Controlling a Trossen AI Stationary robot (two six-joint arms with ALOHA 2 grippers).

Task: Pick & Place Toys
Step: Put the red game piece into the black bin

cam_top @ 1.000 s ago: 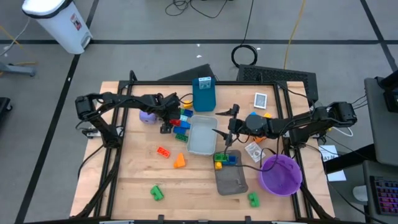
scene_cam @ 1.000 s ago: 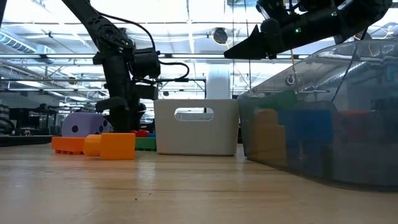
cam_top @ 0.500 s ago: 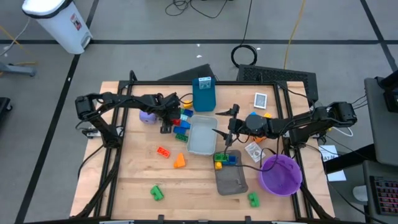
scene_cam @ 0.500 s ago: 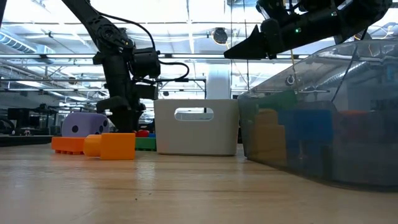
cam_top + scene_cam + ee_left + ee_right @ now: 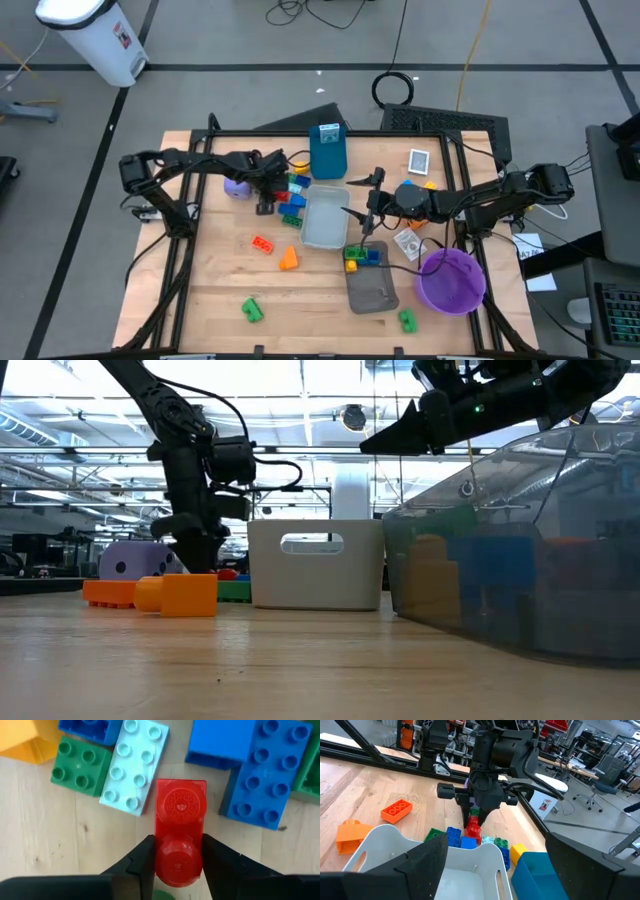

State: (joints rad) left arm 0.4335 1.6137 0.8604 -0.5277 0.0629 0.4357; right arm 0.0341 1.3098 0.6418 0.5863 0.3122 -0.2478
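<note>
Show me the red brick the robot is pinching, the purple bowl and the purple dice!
red brick (image 5: 179,840), left wrist view, on its side between the left gripper (image 5: 177,857) fingers.
purple bowl (image 5: 452,281), high view, on its inside bottom.
purple dice (image 5: 128,560), low view, on its dotted front face.

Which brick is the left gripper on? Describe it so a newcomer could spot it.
Find the pale grey tray mid-table; bricks are piled beside it. The left gripper is shut on a narrow red brick with two large round studs; a pale blue brick lies beside it.
</note>
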